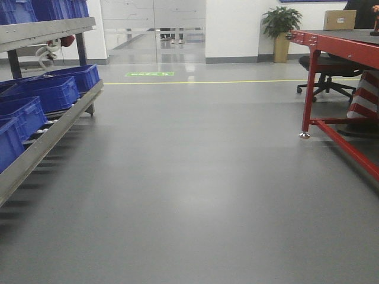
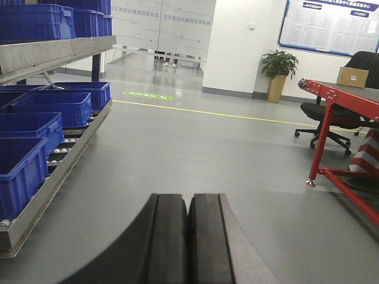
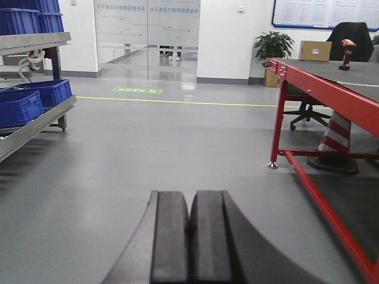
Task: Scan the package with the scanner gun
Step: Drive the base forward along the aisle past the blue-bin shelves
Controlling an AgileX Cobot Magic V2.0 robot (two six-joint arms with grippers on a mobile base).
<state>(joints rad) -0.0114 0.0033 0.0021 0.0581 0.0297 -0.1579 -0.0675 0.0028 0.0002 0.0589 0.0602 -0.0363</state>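
Note:
The package [image 3: 314,51] is a brown cardboard box with a small white label. It stands at the far end of the red table [image 3: 320,89] and also shows as the package [image 1: 339,19] and the package [image 2: 352,77]. The scanner gun [image 3: 347,53], orange and black, stands upright on the same table, nearer than the box. My left gripper [image 2: 188,201] is shut with its pads pressed together and nothing between them, hanging over bare grey floor. My right gripper [image 3: 190,198] is shut and empty too. Both are far from the table top.
A metal roller rack [image 1: 44,142] with several blue bins [image 1: 56,92] runs along the left. The red table's legs and low bar [image 1: 349,145] stand at the right. Behind them are a striped cone [image 3: 339,133], a black office chair [image 2: 328,121] and a potted plant [image 1: 281,29].

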